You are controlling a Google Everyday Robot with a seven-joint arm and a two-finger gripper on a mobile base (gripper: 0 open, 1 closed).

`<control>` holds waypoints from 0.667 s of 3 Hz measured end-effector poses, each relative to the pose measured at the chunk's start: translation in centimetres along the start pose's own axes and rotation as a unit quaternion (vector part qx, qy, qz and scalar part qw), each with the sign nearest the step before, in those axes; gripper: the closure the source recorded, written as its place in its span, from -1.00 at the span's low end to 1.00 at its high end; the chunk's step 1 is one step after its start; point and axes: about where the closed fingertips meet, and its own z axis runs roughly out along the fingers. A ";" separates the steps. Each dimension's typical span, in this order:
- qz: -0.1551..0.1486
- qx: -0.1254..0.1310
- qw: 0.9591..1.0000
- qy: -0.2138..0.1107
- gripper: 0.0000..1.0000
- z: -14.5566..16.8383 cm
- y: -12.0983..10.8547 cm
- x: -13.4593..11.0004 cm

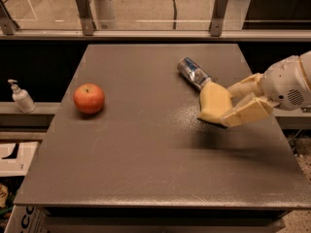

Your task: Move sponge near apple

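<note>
While it hangs over the right side of the worktop [146, 154], the pincer [226, 106] grips the sponge [212, 101] between its two fingers, sponge clear of the surface, shadow beneath, drink can [193, 73] just behind it, apple [89, 98] well apart at the left, pump bottle [20, 96] on the side ledge.

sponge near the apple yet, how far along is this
Done: the gripper is shut on the sponge, held just off the table at the right, beside the can. In hand: the carry. Left: nearly the whole trip, since the apple sits far across on the left side; then setting the sponge down by it.
</note>
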 end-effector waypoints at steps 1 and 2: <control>-0.025 -0.011 1.000 -0.014 1.00 1.0 1.7 -3.1; -0.050 -0.031 0.998 -0.023 1.00 2.7 4.0 -6.1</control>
